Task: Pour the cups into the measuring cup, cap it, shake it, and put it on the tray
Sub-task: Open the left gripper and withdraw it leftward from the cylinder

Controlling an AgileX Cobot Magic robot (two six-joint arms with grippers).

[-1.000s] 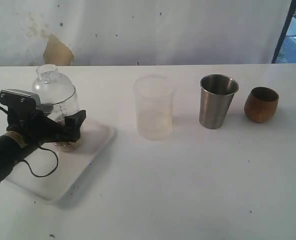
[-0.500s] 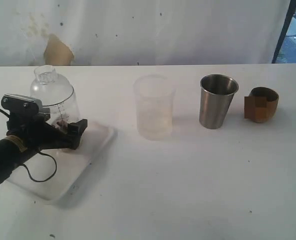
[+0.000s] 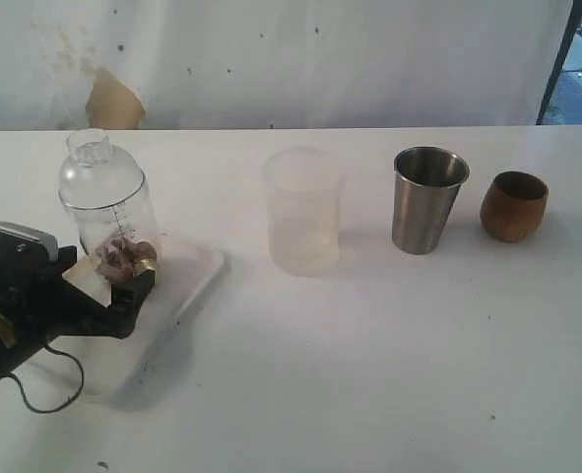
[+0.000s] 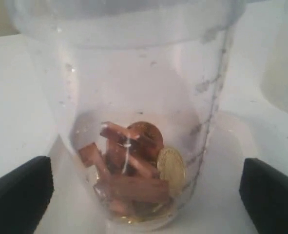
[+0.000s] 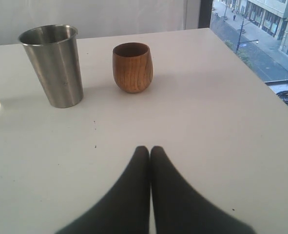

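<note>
The clear measuring cup (image 3: 108,212) (image 4: 129,112) stands upright on the white tray (image 3: 187,271), with a clear domed cap (image 3: 95,163) on top. Brown pieces and a gold disc (image 4: 170,168) lie in its bottom. My left gripper (image 3: 108,283) (image 4: 144,195) is open just in front of the cup; its black fingers (image 4: 19,192) stand well apart on either side and do not touch it. The steel tumbler (image 3: 426,200) (image 5: 53,66) and the brown cup (image 3: 513,205) (image 5: 132,67) stand at the right. My right gripper (image 5: 149,151) is shut and empty, short of both, and shows only in its wrist view.
A frosted translucent cup (image 3: 302,210) stands mid-table between the tray and the tumbler. A black cable (image 3: 44,389) hangs under the left arm near the tray's front edge. The table's right edge (image 5: 260,80) lies beyond the brown cup.
My left gripper has let go of the measuring cup, opened wide and drawn back toward the front left. The cup stays upright on the tray. The right gripper has not moved.
</note>
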